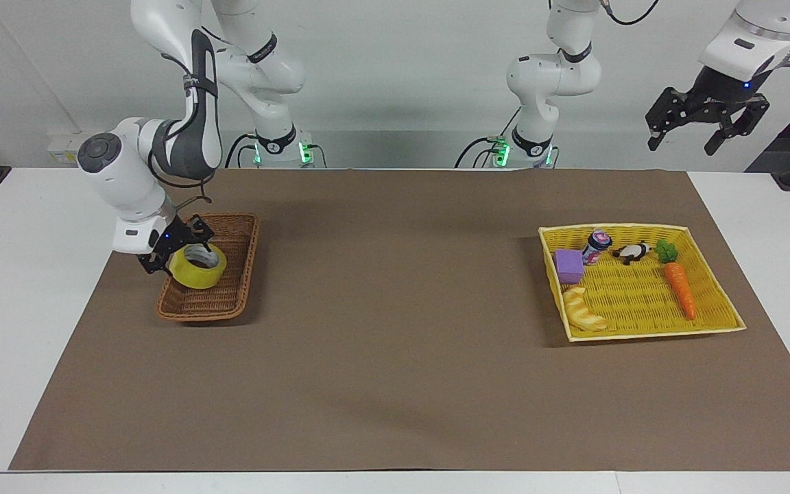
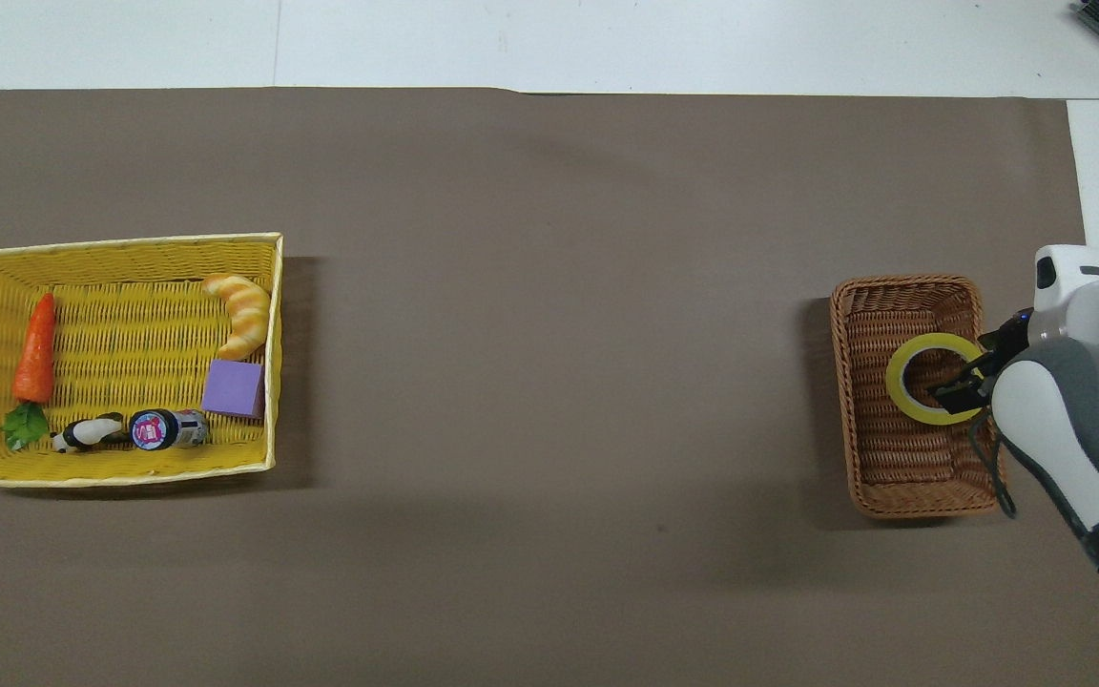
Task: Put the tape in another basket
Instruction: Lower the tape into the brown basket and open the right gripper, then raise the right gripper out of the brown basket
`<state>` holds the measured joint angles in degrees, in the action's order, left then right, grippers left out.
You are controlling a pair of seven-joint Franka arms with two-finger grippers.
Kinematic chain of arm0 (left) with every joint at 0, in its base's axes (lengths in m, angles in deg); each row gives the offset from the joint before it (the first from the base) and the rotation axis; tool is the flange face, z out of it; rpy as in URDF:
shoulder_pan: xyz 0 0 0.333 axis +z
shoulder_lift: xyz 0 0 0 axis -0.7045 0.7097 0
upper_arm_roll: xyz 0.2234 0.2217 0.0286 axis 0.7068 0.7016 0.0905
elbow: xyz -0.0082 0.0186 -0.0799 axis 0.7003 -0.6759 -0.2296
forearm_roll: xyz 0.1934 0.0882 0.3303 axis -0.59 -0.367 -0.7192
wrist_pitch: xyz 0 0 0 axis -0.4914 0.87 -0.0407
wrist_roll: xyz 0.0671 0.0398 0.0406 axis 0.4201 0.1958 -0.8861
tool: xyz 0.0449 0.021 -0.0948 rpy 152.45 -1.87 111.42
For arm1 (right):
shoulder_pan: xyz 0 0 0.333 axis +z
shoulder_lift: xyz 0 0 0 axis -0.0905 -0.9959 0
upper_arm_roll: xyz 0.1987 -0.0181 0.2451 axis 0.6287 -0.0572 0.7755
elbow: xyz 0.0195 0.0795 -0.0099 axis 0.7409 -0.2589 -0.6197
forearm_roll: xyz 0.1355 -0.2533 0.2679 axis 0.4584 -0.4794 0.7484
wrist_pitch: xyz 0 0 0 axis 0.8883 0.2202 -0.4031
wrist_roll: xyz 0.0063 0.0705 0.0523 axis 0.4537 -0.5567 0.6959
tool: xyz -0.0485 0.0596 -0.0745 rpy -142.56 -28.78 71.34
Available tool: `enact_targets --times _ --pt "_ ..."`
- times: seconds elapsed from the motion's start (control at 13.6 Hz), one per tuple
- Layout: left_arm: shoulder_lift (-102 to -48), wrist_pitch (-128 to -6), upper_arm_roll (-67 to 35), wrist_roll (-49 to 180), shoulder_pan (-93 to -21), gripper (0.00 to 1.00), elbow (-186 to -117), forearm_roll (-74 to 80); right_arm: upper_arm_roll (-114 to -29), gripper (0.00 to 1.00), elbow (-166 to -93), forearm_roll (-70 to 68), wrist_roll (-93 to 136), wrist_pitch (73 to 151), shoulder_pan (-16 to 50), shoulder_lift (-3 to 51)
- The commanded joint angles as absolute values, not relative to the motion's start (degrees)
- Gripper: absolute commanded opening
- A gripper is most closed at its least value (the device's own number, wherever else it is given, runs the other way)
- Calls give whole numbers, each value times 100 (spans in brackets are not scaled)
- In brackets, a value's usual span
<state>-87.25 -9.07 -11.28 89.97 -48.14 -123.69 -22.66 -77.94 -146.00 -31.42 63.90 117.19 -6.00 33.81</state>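
Note:
The tape (image 1: pixel 196 276), a yellow roll with a pale core, lies flat in the brown wicker basket (image 1: pixel 210 312) at the right arm's end of the table. In the overhead view the tape (image 2: pixel 896 382) sits near the middle of the basket (image 2: pixel 902 477). My right gripper (image 1: pixel 174 252) stands open and low at the roll's edge, its fingers astride the roll's wall, one reaching into the hole (image 2: pixel 974 377). My left gripper (image 1: pixel 707 127) waits open, raised high off the left arm's end of the table.
A shallow yellow tray basket (image 1: pixel 649 334) sits at the left arm's end and holds a carrot (image 1: pixel 679 288), a croissant toy (image 1: pixel 583 310), a purple block (image 1: pixel 568 265), a small can and a panda figure. Brown paper covers the table between the two baskets.

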Motion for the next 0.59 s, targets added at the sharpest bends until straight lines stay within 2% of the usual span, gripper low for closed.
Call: enact_targets --times 0.0,0.51 --pt "-8859 -902 -1175 9042 -4760 100 -12519 -2362 -7768 100 -14528 -3283 6492 11567 -597 3492" --pt "-8859 -902 -1175 9042 -4760 100 -12519 -2362 -7768 100 -13545 -3301 6115 10601 -422 3572"
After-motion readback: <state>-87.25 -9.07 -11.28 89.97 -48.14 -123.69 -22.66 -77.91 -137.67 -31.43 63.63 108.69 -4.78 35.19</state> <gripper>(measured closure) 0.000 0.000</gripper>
